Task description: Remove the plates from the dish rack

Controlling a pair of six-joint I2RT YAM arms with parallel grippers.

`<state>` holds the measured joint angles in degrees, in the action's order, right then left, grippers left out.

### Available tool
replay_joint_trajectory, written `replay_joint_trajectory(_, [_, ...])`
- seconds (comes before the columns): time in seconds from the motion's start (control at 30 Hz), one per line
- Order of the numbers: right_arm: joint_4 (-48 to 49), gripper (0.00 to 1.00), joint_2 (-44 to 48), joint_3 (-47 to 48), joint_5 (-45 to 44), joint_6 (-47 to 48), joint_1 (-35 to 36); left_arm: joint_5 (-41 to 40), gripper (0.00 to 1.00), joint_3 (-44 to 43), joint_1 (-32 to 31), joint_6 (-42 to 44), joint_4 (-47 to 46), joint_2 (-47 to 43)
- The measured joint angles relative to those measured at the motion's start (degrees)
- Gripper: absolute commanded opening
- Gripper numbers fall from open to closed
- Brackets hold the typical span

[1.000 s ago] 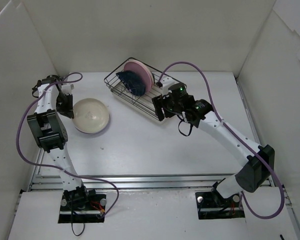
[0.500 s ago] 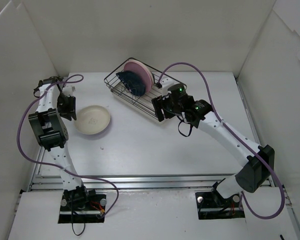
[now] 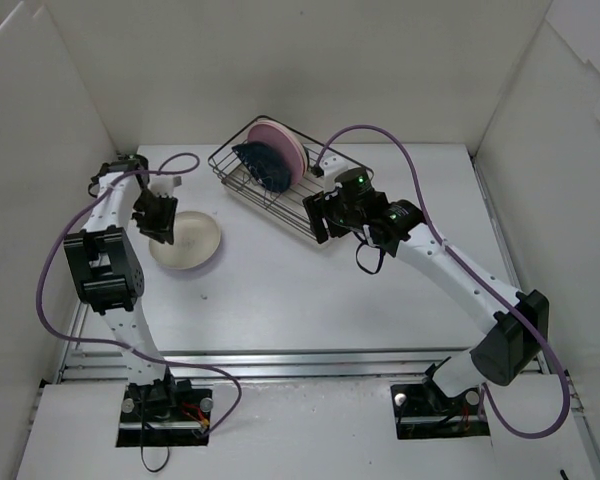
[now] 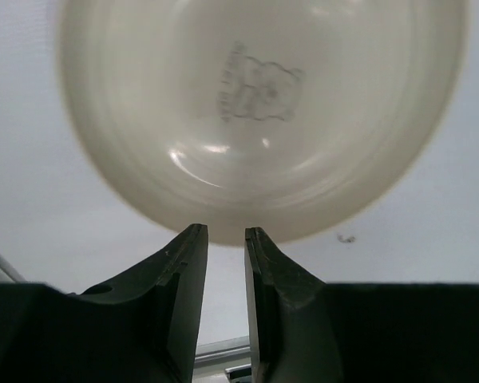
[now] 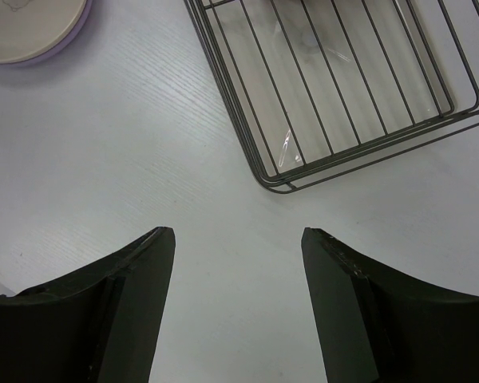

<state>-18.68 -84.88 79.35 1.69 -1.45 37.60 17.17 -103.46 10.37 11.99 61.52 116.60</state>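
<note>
The dish rack [image 3: 280, 185] stands at the back centre and holds a pink plate [image 3: 277, 140] and a dark blue plate [image 3: 262, 165] upright. A cream plate [image 3: 188, 240] lies flat on the table at the left, on top of a lavender plate [image 5: 80, 36] whose rim shows in the right wrist view. My left gripper [image 3: 158, 215] hovers at the cream plate's [image 4: 263, 120] left rim, its jaws [image 4: 226, 231] a narrow gap apart with nothing between them. My right gripper [image 3: 320, 215] is open and empty over the table by the rack's near corner [image 5: 279, 179], which shows ahead of the fingertips [image 5: 238, 235].
White walls close in the table at the back, left and right. A metal rail [image 3: 280, 355] runs along the near edge. The right arm's purple cable [image 3: 380, 130] arcs over the rack's right end.
The cream plate went from tilted in my left gripper to lying flat on the lavender plate. My left gripper let go and moved right over its rim. The right arm stayed still.
</note>
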Motion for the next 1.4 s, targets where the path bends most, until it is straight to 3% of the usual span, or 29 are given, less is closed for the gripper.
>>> replay_joint_trajectory(0.23, [0.0, 0.66, 0.0, 0.0, -0.1, 0.0, 0.0, 1.3, 0.23, 5.6, -7.7, 1.9, -1.2, -2.1])
replay_joint_trajectory(0.57, [0.0, 0.66, 0.0, 0.0, -0.4, 0.0, 0.0, 0.2, 0.23, 5.9, -7.3, 1.8, -5.0, 4.6])
replay_joint_trajectory(1.2, [-0.5, 0.66, 0.5, -0.2, -2.5, -0.1, 0.0, -1.9, 0.23, 5.1, -7.4, 1.4, -7.3, 4.8])
replay_joint_trajectory(1.4, [-0.1, 0.43, 1.9, 1.3, -3.9, -1.2, 0.0, -0.2, 0.26, -3.7, -7.4, 0.9, -5.0, 3.8])
